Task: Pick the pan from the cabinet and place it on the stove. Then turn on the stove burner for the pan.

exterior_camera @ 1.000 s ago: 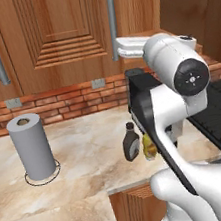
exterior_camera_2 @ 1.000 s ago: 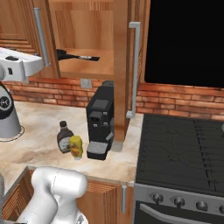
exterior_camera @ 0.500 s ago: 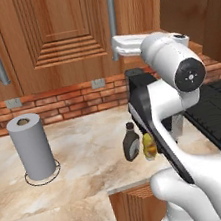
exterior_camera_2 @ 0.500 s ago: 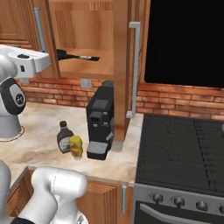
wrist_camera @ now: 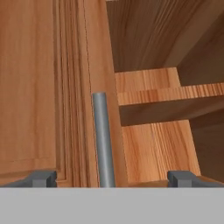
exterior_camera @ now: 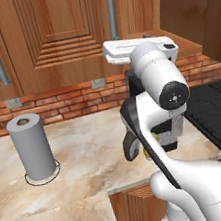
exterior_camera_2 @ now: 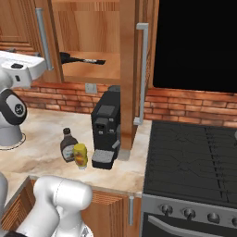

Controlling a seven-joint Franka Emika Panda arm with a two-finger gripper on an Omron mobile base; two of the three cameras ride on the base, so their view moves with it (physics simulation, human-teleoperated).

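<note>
The pincer (wrist_camera: 111, 178) is standing fully spread and holding nothing; in the hand view its two tips are sitting at the bottom corners, wide apart. It is facing the cabinet (wrist_camera: 39, 87), with the grey bar handle (wrist_camera: 103, 140) of a closed door running up between the tips and the open compartment's pale shelf (wrist_camera: 153, 87) off to one side.

The pan (exterior_camera_2: 69, 58) is lying on that shelf (exterior_camera_2: 99, 69) in the right base view, its body partly hidden by the door edge, its long handle (exterior_camera_2: 90, 60) pointing out toward the open side. The stove (exterior_camera_2: 194, 162) is waiting just to the right of the coffee machine (exterior_camera_2: 106, 129) on the desk (exterior_camera_2: 41, 152).

Step in hand, as I judge it: reaching for the closed door's bar handle, to open that door.

To do it well: the hand is aiming at the door, not the opening, so it is needing to stay lined up with the bar handle while advancing. Approach straight toward the door, keep the tips level with the shelf, and take the door's bar handle between them. Close across the thin bar, so the door is following when pulled.
</note>
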